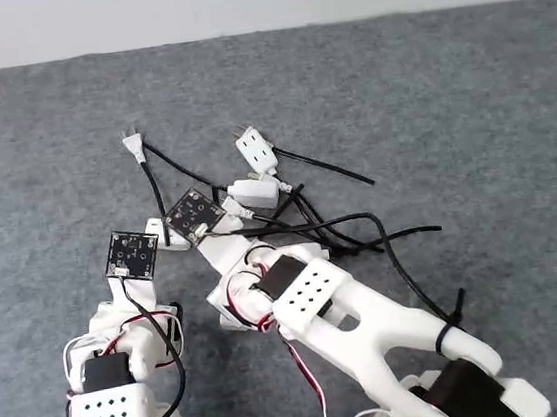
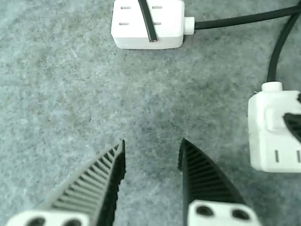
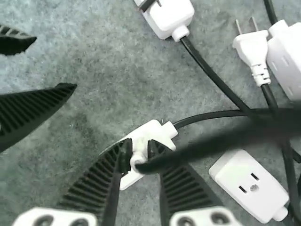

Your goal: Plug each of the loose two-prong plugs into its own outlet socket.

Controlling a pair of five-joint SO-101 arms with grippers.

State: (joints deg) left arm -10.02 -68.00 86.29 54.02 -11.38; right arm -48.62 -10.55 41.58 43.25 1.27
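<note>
A white plug [image 3: 151, 133] on a black cord [image 3: 207, 117] is pinched between the fingers of the right pincer [image 3: 139, 145], which is closed almost fully. This grip is plain in the right wrist view, while in the high view the arm's own wrist covers it. Just beside the held plug, the same view shows a socket block [image 3: 247, 184] lying face up with its slots unfilled. Farther from the held plug, a second plug [image 3: 248, 46] lies with both prongs bare, touching the side of another white block [image 3: 288, 52].

The left pincer [image 2: 151, 157] stands near the held plug, its ribbed fingers spread wide with nothing between them but the grey counter [image 2: 70, 94]. Its own wrist view adds two things beyond its tips. One is a flat socket strip [image 2: 148, 23] with a black cord lying across its face. The other is a boxy outlet [image 2: 275, 134] off to one side with its slots open.

The high view gives the wider layout. A far plug [image 1: 133, 144] lies well apart from the held plug, prongs pointing away from the arms and its cord running back toward them. A white cube outlet [image 1: 255, 149] lies past the right arm's wrist. A tangle of black cords [image 1: 342, 231] spreads beside that arm.
</note>
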